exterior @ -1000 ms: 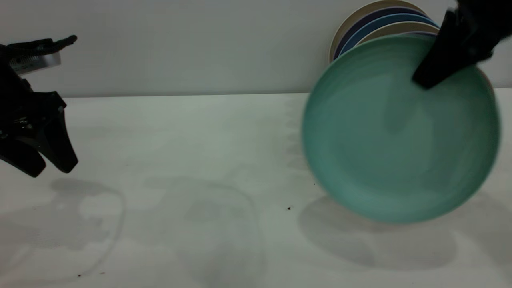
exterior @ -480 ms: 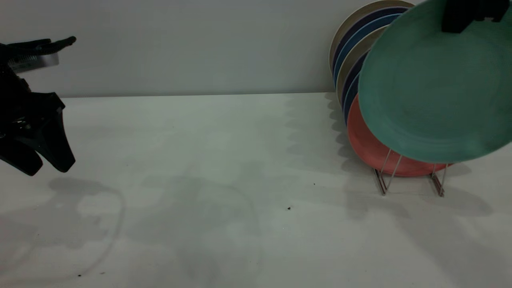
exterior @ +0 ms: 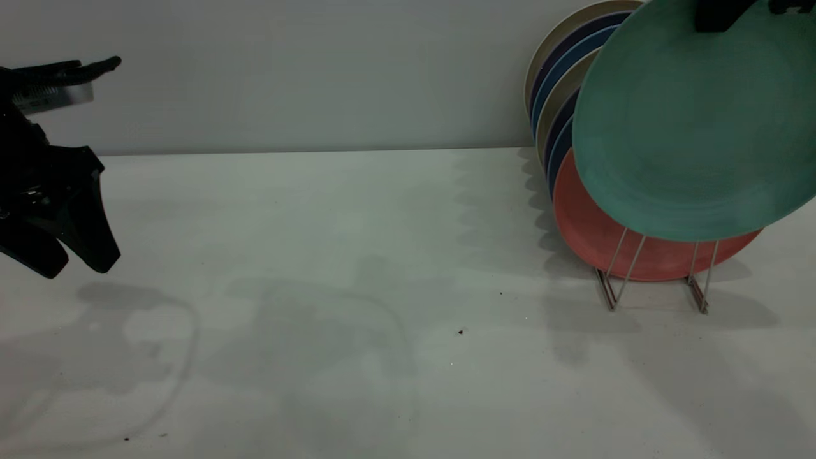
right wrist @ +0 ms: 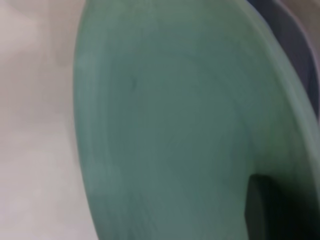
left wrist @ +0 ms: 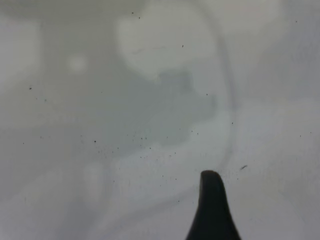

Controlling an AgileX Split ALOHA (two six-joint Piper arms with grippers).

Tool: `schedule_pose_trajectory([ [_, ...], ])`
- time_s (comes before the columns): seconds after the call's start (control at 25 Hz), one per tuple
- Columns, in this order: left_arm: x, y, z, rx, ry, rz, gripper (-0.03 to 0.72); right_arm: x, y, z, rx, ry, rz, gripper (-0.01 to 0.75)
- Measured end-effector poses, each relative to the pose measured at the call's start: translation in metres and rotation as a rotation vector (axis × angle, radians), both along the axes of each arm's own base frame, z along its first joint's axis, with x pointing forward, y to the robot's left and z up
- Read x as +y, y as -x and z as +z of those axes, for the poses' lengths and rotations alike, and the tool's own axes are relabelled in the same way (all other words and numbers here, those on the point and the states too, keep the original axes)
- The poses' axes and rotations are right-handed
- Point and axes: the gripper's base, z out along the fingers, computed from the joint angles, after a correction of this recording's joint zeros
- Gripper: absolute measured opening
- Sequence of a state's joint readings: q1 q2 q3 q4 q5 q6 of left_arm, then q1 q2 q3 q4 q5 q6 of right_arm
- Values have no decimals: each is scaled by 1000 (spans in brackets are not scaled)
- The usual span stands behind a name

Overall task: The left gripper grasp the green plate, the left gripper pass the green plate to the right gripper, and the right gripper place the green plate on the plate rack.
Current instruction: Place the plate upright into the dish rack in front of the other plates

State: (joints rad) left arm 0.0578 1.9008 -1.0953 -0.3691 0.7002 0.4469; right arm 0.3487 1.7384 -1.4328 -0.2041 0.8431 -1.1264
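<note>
1. The handover looks finished: the green plate (exterior: pixel 695 121) hangs from the right tool (exterior: pixel 717 16) at the top right of the exterior view, clear of the table (exterior: pixel 357 306).

2. Only the last step is left, by my reading: setting the green plate into the plate rack (exterior: pixel 656 274), whose front wire loops still stand bare.

3. The green plate is tilted, held by its upper rim, just in front of and above the pink plate (exterior: pixel 612 245) that sits foremost in the plate rack. Its lower edge overlaps the pink plate and the tops of the front loops in the exterior view; whether it touches them cannot be told.

4. The right tool is closed on the green plate's upper rim; one finger (right wrist: pixel 262 207) lies across the plate's face in the right wrist view. Most of that arm is out of frame.

5. The left tool (exterior: pixel 64 255) waits at the far left above the table, pointing down, wide open and holding nothing.
</note>
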Motion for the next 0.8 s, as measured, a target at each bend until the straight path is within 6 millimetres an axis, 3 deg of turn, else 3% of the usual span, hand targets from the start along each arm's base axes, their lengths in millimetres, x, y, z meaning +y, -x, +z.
schedule_pose_trajectory([
  [0.24, 0, 0, 0, 0, 0, 0, 568, 4, 1, 1, 19, -27, 47, 70],
  [0.6, 0, 0, 0, -4, -1, 1, 568, -11, -11, 34, 23, -137, 20, 70],
  [0.8, 0, 0, 0, -4, -1, 1, 568, -15, -19, 28, 21, -130, 10, 70],
])
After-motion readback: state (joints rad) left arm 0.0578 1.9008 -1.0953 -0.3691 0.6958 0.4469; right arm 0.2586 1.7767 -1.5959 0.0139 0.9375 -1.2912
